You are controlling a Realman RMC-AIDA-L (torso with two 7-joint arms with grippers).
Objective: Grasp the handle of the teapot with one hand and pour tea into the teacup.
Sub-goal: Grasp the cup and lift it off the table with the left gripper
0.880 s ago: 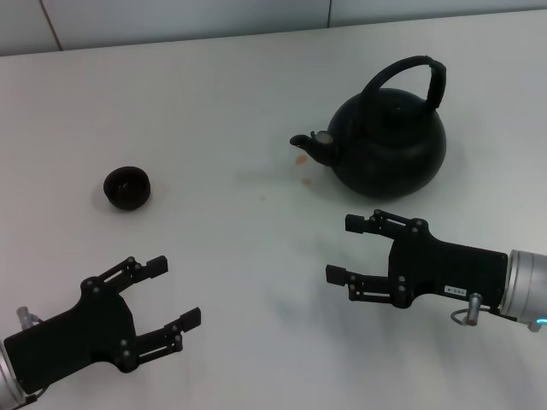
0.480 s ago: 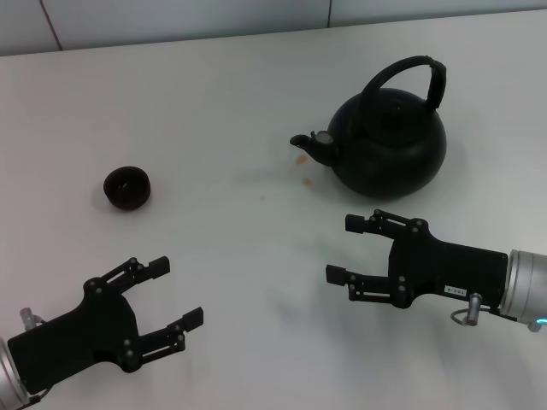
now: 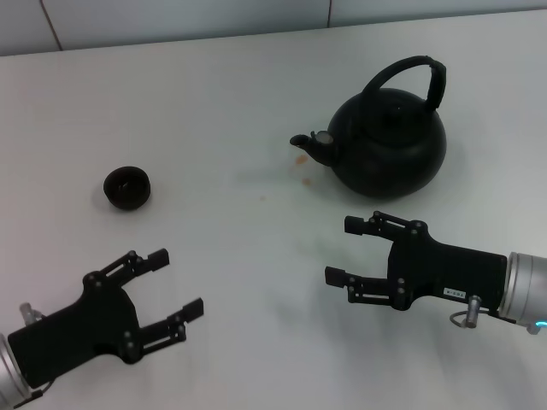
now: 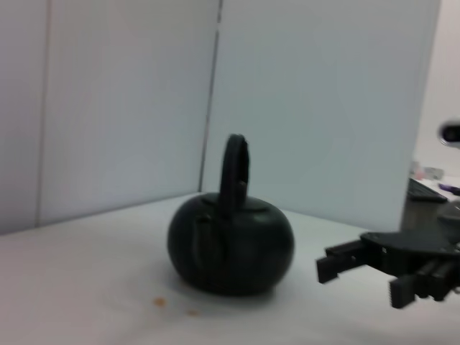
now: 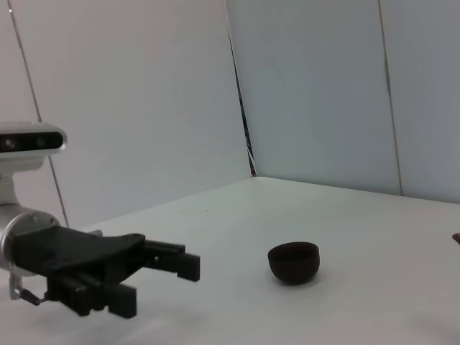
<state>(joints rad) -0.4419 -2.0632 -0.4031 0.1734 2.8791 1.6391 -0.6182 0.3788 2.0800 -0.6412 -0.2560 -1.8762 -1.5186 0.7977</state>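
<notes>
Slightly shifted since the earlier frame, the left gripper (image 3: 175, 280) hovers with fingers spread wide, nearest the teacup (image 3: 127, 187). Right gripper (image 3: 350, 251), also wide and empty, waits just before the teapot (image 3: 389, 145). It looks rigid, probably heavy; grip the handle (image 3: 436, 81) on its thicker wrapped side.

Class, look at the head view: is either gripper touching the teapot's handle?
No: the handle arches free above the teapot, with the right gripper and left gripper both open nearer the camera.
</notes>
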